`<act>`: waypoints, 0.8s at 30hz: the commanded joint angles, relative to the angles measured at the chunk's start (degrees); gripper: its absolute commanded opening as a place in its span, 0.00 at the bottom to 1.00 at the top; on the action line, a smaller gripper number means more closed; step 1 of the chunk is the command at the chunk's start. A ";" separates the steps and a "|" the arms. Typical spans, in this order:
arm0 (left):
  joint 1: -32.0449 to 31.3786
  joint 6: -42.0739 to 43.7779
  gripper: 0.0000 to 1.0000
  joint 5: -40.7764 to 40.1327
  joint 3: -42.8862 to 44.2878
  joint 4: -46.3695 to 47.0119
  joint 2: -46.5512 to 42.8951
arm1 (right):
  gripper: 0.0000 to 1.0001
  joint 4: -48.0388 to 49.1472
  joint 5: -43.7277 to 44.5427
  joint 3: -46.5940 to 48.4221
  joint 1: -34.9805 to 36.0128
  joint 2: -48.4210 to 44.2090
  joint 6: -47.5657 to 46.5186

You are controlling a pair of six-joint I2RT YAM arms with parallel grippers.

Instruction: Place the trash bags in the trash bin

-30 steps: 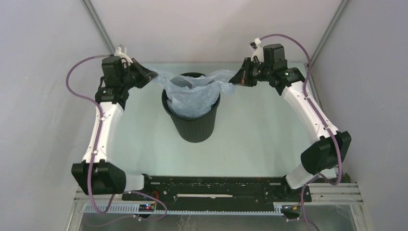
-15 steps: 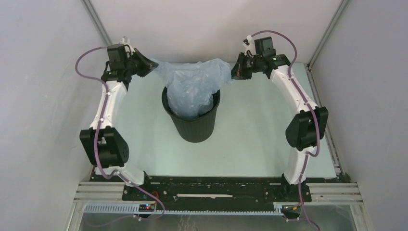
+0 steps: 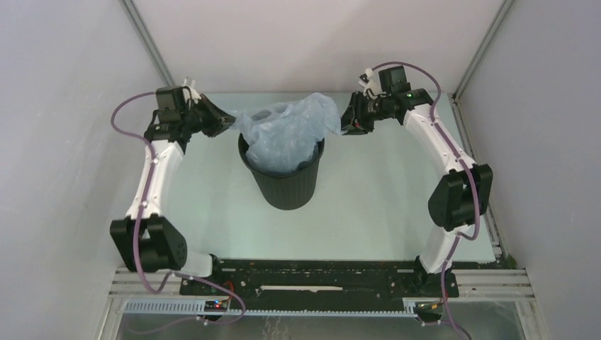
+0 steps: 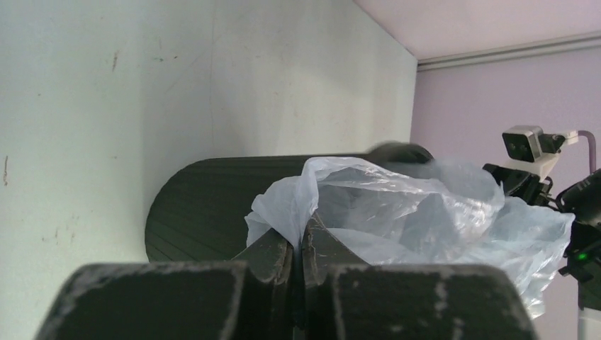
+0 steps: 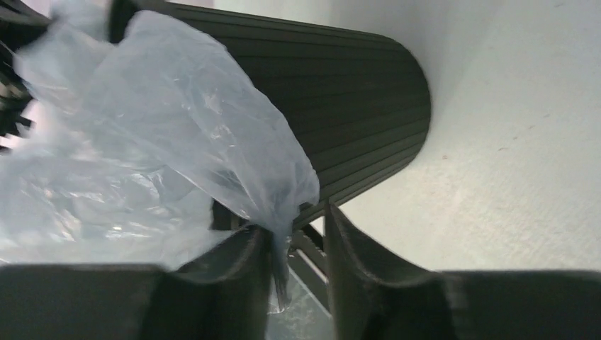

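The black trash bin (image 3: pixel 283 177) stands upright mid-table. The pale blue trash bag (image 3: pixel 287 131) hangs partly inside it and bulges above the rim. At the bag's left corner my left gripper (image 3: pixel 228 122) is shut on it; in the left wrist view the film (image 4: pixel 397 212) is pinched between the jaws (image 4: pixel 298 237), with the bin's wall (image 4: pixel 205 205) behind. My right gripper (image 3: pixel 345 120) is at the bag's right corner. In the right wrist view its jaws (image 5: pixel 298 234) stand apart; the bag (image 5: pixel 163 120) only drapes against one finger, beside the bin (image 5: pixel 354 106).
Grey enclosure walls close in on the left, right and back of the pale green table (image 3: pixel 383 205). A black mounting rail (image 3: pixel 319 276) with the arm bases runs along the near edge. Purple cables loop off both arms.
The right jaws have opened and let go of the bag's right corner. Both grippers have moved lower and nearer the bin, and the bag has slumped over it. The left grip holds.
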 commanded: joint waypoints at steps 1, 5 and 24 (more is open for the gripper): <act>0.53 -1.13 0.07 2.00 -3.13 1.84 -7.35 | 0.46 1.13 -2.13 0.31 -1.31 -7.31 4.04; 0.52 -2.49 0.09 1.46 -4.92 3.67 -9.68 | 0.74 1.39 1.32 -2.10 -3.79 -11.89 15.90; 0.37 -4.09 0.17 -0.42 -8.78 4.57 -15.64 | 1.00 2.40 28.57 -3.13 7.57 -22.88 28.58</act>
